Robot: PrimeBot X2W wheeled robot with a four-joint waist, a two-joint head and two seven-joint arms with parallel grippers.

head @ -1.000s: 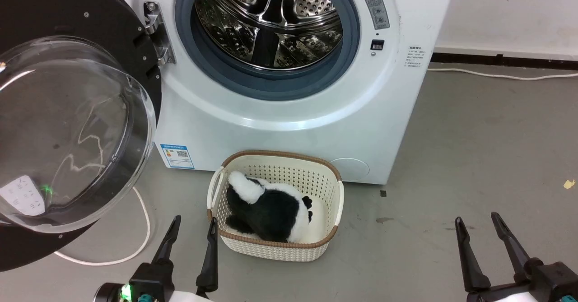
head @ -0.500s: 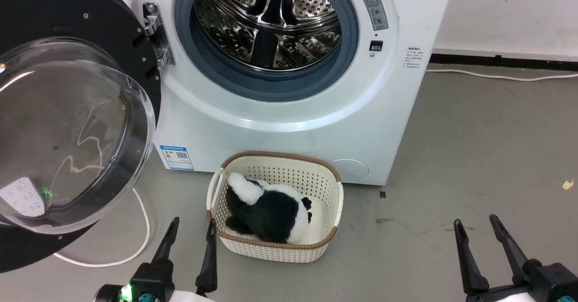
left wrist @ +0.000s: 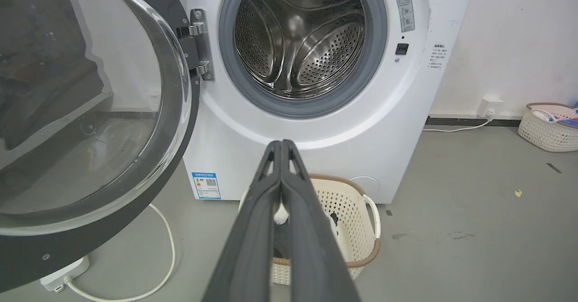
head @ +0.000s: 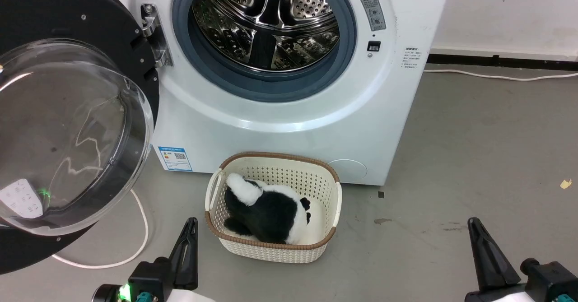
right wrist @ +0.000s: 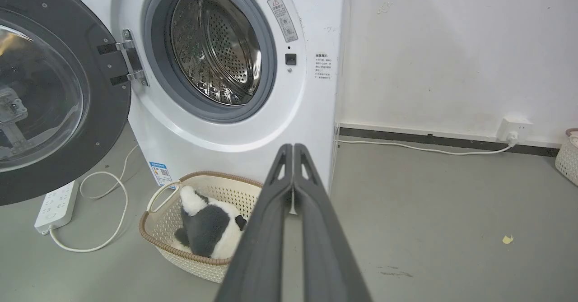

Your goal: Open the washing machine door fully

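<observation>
- The round, glossy black, glass-bowled washing machine door [head: 67, 135] hangs up-left of the nearer left gripper [head: 192, 225].
- Its jaws, like the right gripper's [head: 474, 224], are pressed together; the door seems fully open.

The big white front-loading washing machine [head: 289, 112] stands against the wall, steel drum exposed; its round black glass-bowled door [head: 67, 130] hangs swung wide open at left.

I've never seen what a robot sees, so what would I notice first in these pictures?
The huge black washing machine door, bulging with clear glass, stands wide open at the left of the head view. Right beside it, the white washing machine shows its shiny steel drum full of little holes. On the floor in front sits a cream basket holding a black-and-white plush toy.
</observation>
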